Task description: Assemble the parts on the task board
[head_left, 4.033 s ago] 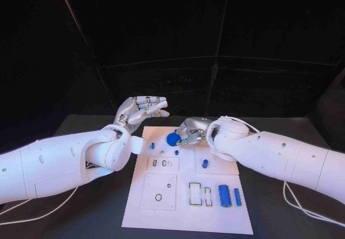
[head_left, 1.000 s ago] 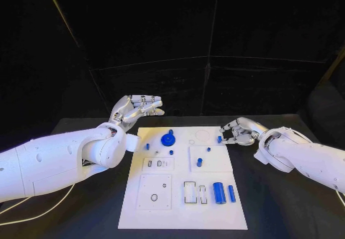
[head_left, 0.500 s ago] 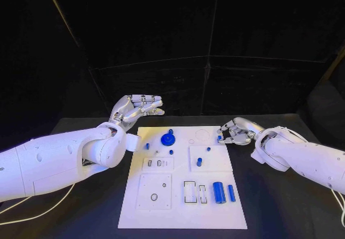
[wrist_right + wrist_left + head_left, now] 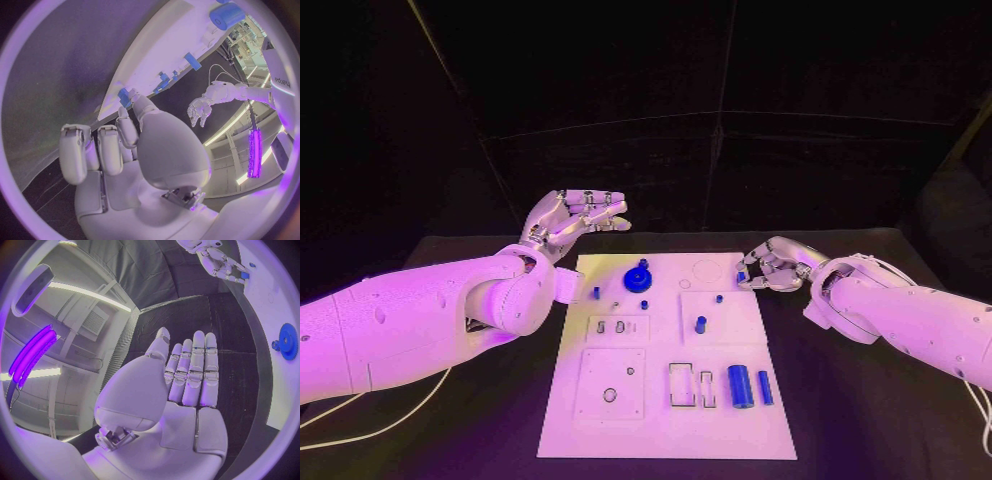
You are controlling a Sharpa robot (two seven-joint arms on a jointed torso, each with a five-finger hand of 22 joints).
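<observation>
One blue gear-like part (image 4: 639, 277) lying flat on task board (image 4: 661, 420), apparently.

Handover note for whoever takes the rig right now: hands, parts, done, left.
Left hand: open, raised off the far left corner of the board, holding nothing.
Right hand: at the board's far right edge, fingers pinching a small blue part.
Done: gear sits at the far end of the board.
Left: two cylinders near the front right lie loose beside open slots; small pegs mid-board, seating unclear.
</observation>
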